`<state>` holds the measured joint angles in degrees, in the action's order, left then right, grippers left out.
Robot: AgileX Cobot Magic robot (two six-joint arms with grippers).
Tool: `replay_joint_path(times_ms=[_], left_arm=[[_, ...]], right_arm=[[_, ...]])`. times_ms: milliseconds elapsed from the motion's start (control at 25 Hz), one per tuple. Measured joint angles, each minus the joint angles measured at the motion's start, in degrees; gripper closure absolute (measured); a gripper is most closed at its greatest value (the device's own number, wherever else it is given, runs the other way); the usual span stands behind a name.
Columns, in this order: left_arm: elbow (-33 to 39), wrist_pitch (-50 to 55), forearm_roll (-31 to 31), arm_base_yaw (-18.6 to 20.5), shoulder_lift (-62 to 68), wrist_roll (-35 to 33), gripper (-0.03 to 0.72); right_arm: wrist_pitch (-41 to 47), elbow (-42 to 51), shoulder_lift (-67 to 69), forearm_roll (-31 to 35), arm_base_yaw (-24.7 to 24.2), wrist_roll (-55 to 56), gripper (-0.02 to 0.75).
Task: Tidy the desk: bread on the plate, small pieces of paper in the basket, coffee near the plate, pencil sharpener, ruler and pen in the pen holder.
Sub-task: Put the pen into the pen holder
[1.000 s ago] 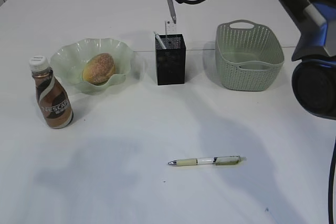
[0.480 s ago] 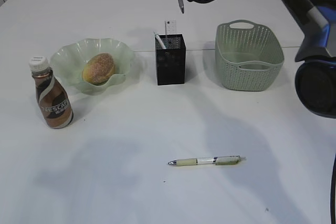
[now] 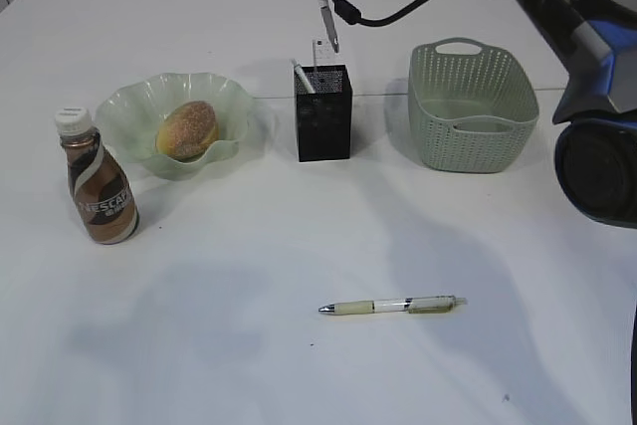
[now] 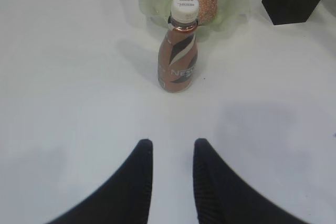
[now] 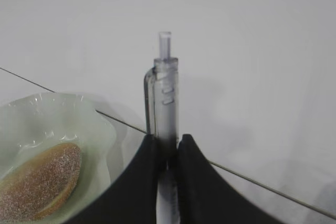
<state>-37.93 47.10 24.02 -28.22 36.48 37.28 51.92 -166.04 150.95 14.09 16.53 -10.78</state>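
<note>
Black mesh pen holder point(image 3: 323, 112) waits under the right gripper point(image 5: 167, 153), which pinches a clear pen point(image 5: 164, 98); next, I judge, a straight lowering into it.

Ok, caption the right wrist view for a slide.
Right gripper clamps a clear pen, bread on the plate below.
</note>
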Motion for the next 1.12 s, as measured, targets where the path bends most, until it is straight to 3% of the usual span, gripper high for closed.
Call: replay_joint_path(times_ms=[1120], left_arm=[[0.0, 0.0, 0.0, 0.0, 0.0, 0.0, 0.510]], right_arm=[[-1.6, 22.3, -15.0, 1.8, 0.0, -4.8, 0.657]])
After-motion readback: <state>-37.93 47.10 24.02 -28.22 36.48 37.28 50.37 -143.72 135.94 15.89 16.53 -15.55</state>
